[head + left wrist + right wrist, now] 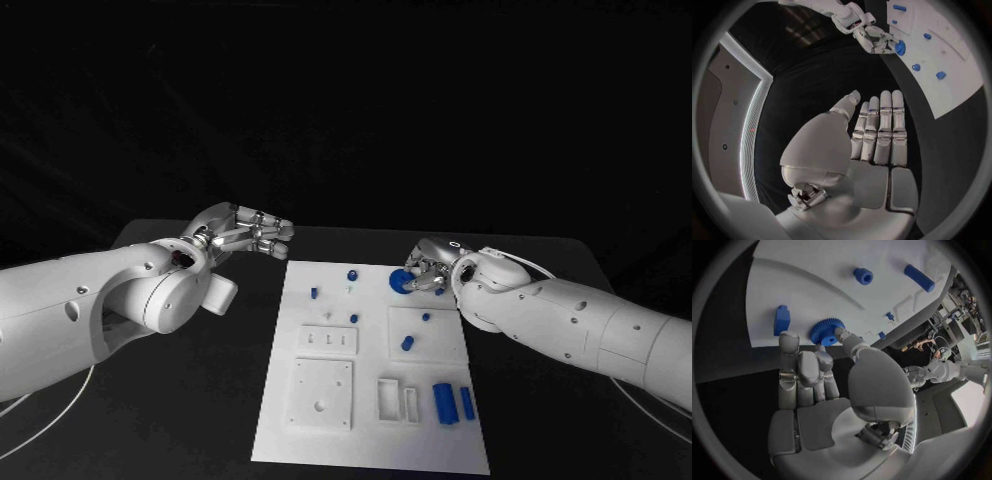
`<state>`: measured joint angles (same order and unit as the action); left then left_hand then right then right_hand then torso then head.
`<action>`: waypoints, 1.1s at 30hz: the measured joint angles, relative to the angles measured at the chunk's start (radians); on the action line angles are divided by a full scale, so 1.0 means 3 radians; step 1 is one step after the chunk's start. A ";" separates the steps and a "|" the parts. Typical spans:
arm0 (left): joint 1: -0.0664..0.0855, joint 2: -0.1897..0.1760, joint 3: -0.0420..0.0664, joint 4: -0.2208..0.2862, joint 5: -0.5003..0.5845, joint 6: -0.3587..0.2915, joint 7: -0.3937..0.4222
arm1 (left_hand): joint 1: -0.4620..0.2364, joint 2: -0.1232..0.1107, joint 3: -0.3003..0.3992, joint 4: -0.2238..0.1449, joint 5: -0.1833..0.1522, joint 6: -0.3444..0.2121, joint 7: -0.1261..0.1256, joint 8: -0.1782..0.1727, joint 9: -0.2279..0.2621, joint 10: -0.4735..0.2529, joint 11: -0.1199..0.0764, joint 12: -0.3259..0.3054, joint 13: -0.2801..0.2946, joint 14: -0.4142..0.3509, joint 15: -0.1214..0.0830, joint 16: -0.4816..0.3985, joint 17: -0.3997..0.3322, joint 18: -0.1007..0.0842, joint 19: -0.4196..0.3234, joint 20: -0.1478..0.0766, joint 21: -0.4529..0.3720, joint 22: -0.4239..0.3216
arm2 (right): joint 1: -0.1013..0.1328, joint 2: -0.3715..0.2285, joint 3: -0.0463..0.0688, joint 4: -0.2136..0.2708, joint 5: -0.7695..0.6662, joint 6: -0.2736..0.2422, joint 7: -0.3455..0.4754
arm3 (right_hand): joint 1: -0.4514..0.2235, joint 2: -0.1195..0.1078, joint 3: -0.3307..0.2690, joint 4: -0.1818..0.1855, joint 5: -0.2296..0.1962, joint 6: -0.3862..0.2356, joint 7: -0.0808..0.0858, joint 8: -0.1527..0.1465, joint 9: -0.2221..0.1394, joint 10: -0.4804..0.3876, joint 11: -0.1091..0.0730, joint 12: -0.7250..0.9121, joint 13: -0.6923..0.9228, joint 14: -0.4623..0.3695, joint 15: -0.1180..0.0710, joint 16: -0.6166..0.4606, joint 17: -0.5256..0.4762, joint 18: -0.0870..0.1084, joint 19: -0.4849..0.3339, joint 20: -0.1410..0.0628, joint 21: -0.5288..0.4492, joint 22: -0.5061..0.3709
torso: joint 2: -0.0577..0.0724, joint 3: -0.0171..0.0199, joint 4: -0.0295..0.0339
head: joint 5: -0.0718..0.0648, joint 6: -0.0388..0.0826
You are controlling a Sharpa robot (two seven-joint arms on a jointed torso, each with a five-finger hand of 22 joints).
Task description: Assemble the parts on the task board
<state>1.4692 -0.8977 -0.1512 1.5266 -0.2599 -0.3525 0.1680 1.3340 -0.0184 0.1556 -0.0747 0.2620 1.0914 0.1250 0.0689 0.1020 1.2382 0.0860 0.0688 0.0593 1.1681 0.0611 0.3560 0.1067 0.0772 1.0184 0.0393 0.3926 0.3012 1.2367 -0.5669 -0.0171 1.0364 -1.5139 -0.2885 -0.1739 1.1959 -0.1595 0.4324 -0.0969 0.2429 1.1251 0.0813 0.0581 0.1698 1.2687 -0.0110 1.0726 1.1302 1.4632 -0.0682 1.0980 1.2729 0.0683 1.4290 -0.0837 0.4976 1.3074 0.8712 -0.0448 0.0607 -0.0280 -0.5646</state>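
The right hand (826, 390) is pinching the blue gear (824, 331) between its fingers (844, 336) at the far right corner of the board (372, 440). The left hand (242, 231) is hovering left of the board over the desk (216, 400), fingers (882, 125) straight, pressed together, holding nothing.

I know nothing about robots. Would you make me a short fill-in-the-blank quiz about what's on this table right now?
1. The right hand touches a blue ____ at the far end of the task board.
2. The left hand holds ____, fingers straight, off the board.
3. The task board's colour is ____.
4. The two long blue cylinders lie at the board's ____ end.

Missing words: gear; nothing; white; near
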 measured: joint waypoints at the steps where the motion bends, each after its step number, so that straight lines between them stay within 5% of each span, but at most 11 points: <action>1: 0.0000 0.0000 0.0000 0.0000 0.0000 0.0000 0.0000 | 0.0000 0.0000 0.0000 0.0000 0.0000 0.0000 0.0000 0.0000 0.0000 0.0000 0.0000 0.0000 0.0000 0.0000 0.0000 0.0000 -0.0001 0.0000 0.0000 0.0000 0.0000 0.0000 | 0.0000 0.0001 0.0000 0.0001 -0.0006 0.0000 -0.0001 | -0.0008 -0.0007 0.0000 0.0000 -0.0009 0.0017 0.0001 0.0007 -0.0020 0.0000 0.0000 0.0000 0.0000 0.0000 0.0000 0.0000 0.0000 0.0000 0.0000 0.0000 0.0002 0.0000 | 0.0000 0.0000 -0.0001 | 0.0001 0.0000; 22: 0.0000 0.0000 0.0000 0.0002 -0.0002 0.0003 -0.0007 | 0.0000 0.0000 0.0000 0.0000 0.0000 0.0000 0.0000 0.0000 0.0000 0.0000 0.0000 0.0000 0.0000 0.0000 0.0000 0.0000 -0.0001 0.0000 0.0000 0.0000 0.0000 0.0000 | -0.0008 0.0012 -0.0055 0.0166 -0.0445 -0.0119 -0.0191 | 0.0005 -0.0033 -0.0129 0.0045 0.0030 0.0079 -0.0037 0.0009 -0.0077 0.0042 -0.0041 -0.0001 0.0020 0.0000 0.0000 0.0051 0.0038 0.0000 0.0025 -0.0025 0.0101 0.0000 | -0.0001 0.0003 -0.0005 | 0.0000 -0.0004; 33: 0.0000 -0.0006 0.0000 -0.0001 -0.0003 0.0003 -0.0008 | 0.0000 0.0000 0.0000 0.0000 0.0000 0.0000 0.0000 0.0000 0.0000 0.0000 0.0000 0.0000 0.0000 0.0000 0.0000 0.0000 -0.0001 0.0000 0.0000 0.0000 0.0000 -0.0001 | -0.0017 -0.0080 -0.0061 0.0468 -0.0581 -0.0312 -0.0323 | 0.0010 -0.0063 -0.0072 0.0076 0.0056 0.0107 -0.0048 0.0007 -0.0087 0.0067 -0.0041 0.0011 0.0044 0.0011 -0.0011 0.0064 0.0041 0.0000 0.0037 -0.0037 0.0178 0.0000 | -0.0001 0.0003 -0.0002 | 0.0025 -0.0005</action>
<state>1.4692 -0.8996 -0.1512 1.5262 -0.2607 -0.3514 0.1657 1.3340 -0.0184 0.1556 -0.0746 0.2620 1.0914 0.1250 0.0689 0.1020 1.2382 0.0859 0.0688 0.0593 1.1681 0.0611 0.3560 0.1064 0.0772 1.0184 0.0393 0.3926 0.3011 1.2315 -0.5910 -0.0353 1.1766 -1.6883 -0.3821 -0.2706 1.1990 -0.1783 0.4107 -0.0742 0.2596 1.1573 0.0670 0.0602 0.1437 1.2887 -0.0232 1.0760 1.1433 1.4666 -0.0716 1.1173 1.2852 0.0683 1.4401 -0.0947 0.5510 1.3074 0.8710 -0.0439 0.0602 -0.0205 -0.5662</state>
